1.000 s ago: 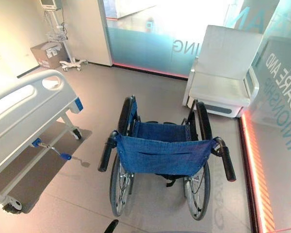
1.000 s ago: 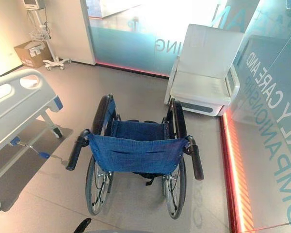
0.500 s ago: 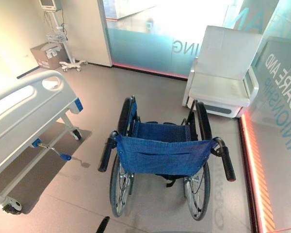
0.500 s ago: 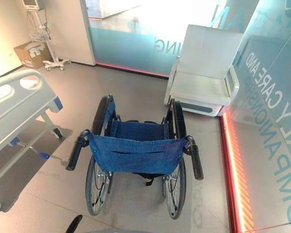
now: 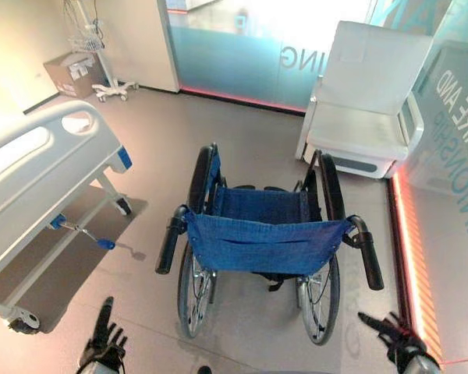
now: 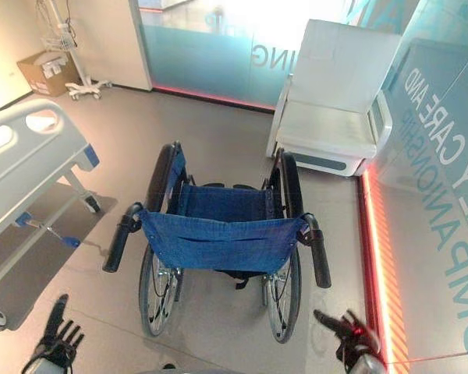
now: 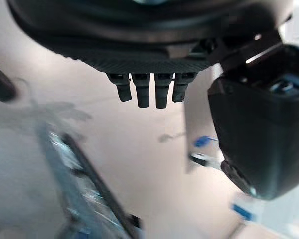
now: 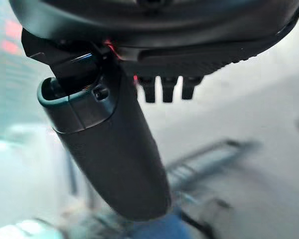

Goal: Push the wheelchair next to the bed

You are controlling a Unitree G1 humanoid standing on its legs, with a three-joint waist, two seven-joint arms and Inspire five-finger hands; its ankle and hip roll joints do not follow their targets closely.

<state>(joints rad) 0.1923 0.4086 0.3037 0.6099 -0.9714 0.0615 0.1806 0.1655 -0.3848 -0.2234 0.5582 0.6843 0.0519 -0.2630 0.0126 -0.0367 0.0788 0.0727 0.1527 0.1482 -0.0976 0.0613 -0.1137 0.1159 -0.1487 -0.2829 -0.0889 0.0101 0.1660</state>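
Observation:
A wheelchair (image 5: 261, 245) with a blue cloth seat and back stands in the middle of the floor, its back towards me and its two black push handles (image 5: 170, 241) (image 5: 370, 257) sticking out. The white hospital bed (image 5: 39, 175) stands to its left, a gap of floor between them. My left hand (image 5: 103, 343) rises at the lower left, open with straight fingers, below and left of the left handle. At the lower right my right hand (image 5: 394, 335) is open too, fingers spread, just below the right handle. Neither hand touches the wheelchair.
A white armchair (image 5: 370, 101) stands behind the wheelchair to the right, against a frosted glass wall (image 5: 249, 47). A glass partition with a red floor strip (image 5: 413, 265) runs along the right. A cardboard box (image 5: 72, 74) and a wheeled stand (image 5: 101, 62) sit far left.
Both hands have come up into the eye views at the lower corners. The camera has tilted down slightly, so the whole scene has shifted up.

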